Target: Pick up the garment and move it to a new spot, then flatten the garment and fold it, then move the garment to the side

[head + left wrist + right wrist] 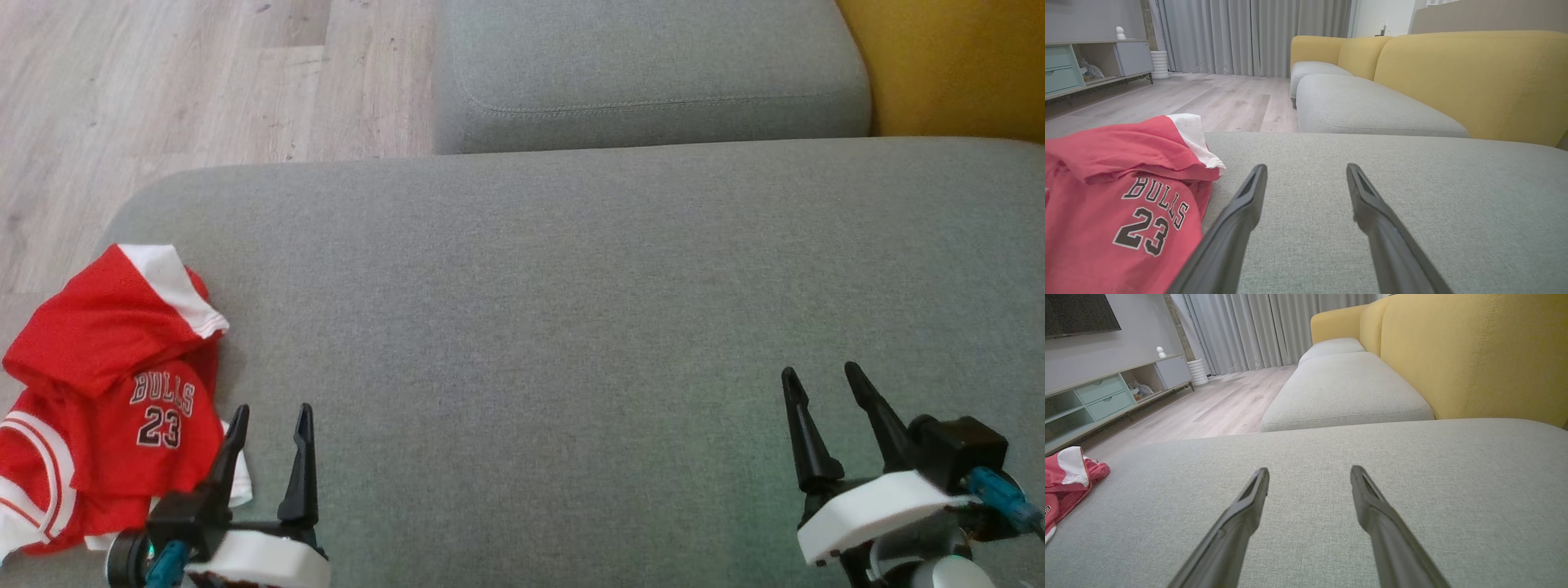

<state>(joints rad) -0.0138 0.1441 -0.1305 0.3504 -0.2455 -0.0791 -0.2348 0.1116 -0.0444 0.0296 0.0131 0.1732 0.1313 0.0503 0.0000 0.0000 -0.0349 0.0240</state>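
The red jersey point(122, 384) is lying crumpled at the left near corner of the grey seat cushion point(571, 310). A white-trimmed sleeve is folding over the top of it and the "BULLS 23" print is facing up. I'd judge it light, soft and quite limp. It is going to sag and drape from whatever point it is lifted by, and it is not going to slip or break. The layers are lying over one another, so a deep pinch is likely going to gather more than one of them.

The best hold looks like the raised ridge where the sleeve is folding over, or the white-banded edge towards the cushion's middle, since both are standing up a little from the cushion. The flat printed panel is offering the jaws nothing to bite.

The left gripper point(273, 408) is hovering low over the cushion's near edge, just beside the jersey on its inner side. Its jaws are standing wide apart and holding nothing. From the wrist, the finger nearer the jersey is running right along the cloth's edge, and I cannot tell whether it is brushing it.

The right gripper point(819, 369) is hanging over the right near part of the cushion, well apart from the jersey. Its jaws are also spread wide and empty, with bare grey fabric between them.
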